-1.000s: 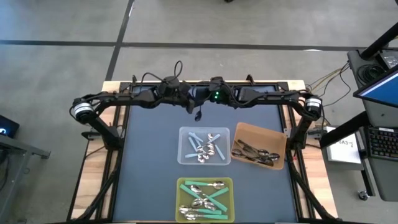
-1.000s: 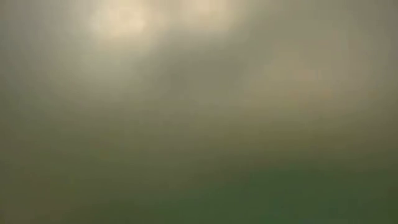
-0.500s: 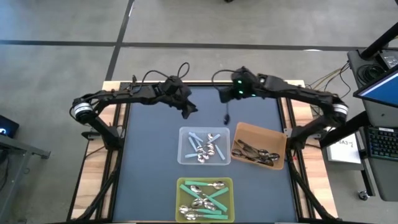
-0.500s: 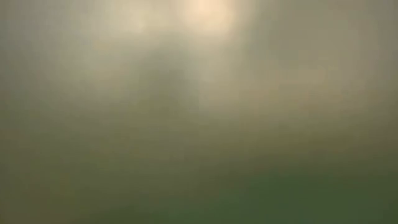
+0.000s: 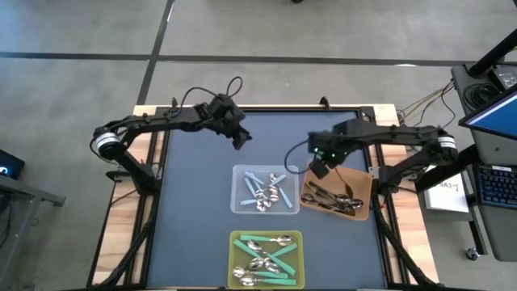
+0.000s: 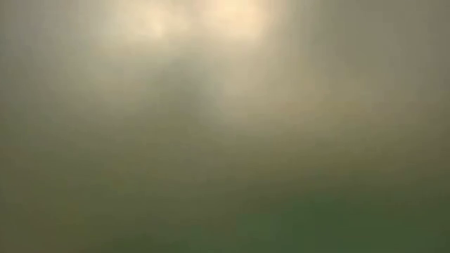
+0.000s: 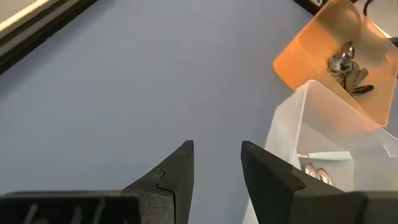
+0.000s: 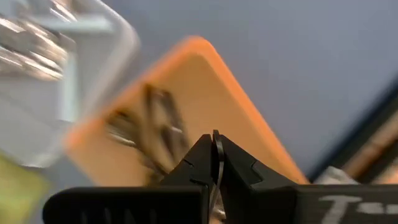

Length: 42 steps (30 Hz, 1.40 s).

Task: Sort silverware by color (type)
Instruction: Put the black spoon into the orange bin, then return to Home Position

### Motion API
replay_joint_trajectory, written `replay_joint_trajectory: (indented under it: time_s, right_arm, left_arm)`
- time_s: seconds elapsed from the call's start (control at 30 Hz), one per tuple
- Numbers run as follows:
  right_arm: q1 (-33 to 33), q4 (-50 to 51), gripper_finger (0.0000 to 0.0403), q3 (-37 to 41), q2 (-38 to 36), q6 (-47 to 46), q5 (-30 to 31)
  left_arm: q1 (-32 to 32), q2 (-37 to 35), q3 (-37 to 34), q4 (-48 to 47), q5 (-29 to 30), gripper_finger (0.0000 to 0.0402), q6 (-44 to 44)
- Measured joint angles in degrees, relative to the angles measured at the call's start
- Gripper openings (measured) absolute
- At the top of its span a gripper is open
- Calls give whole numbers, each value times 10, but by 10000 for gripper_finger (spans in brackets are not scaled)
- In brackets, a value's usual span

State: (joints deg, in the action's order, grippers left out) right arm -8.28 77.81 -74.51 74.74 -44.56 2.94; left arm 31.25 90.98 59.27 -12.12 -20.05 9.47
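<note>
My right tool (image 5: 320, 170) clamped a thin spoon (image 8: 215, 163) above the brown bin's (image 5: 362, 179) left edge, right of centre | my left tool (image 7: 216, 163) open, empty, upper left over bare bench (image 5: 194, 210) | silverware (image 5: 266, 192) in clear bin (image 5: 241, 204), centre | teal spoons (image 5: 265, 257) in yellow-green bin (image 5: 236, 242), bottom centre

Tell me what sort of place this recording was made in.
Likely a robotics lab or workshop: a framed table on a bare concrete floor, loose cables running off its edge, and a keyboard beside a monitor at the right.
</note>
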Motion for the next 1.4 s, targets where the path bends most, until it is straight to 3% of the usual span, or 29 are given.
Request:
replay_joint_trajectory:
  time_s: [0.33, 0.6, 0.93, 1.13, 1.4]
  right_arm:
    - [59, 51, 9, 2, 80, 54, 16]
    - [83, 46, 10, 8, 100, 58, 16]
    - [86, 39, 72, 83, 77, 133, 17]
    - [87, -6, 104, 144, 13, 137, 61]
    - [87, -271, 97, 299, -170, 152, 62]
  left_arm:
    - [13, 0, 0, -6, -6, 115, 0]
    - [13, -2, 0, -17, -20, 115, 2]
    - [13, -2, 0, -4, -20, 115, 91]
    - [13, -2, 0, 16, -15, 115, 137]
    - [10, -34, 0, 22, -36, 115, 154]
